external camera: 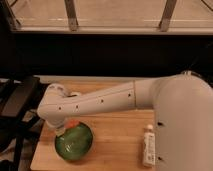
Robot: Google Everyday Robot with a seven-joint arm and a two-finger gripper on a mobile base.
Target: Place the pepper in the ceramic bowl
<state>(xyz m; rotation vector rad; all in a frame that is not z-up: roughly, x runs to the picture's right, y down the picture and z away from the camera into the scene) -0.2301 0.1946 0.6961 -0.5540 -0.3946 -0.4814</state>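
Green bowl just below arm-hidden gripper; orange pepper barely visible.

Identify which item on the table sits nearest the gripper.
The green bowl, its rim right by the gripper; the white bottle lies well apart near the table's other end.

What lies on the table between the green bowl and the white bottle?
Only bare wooden tabletop, seen in the camera view. The gripper hangs over the upper left rim of the green bowl, away from the white bottle.
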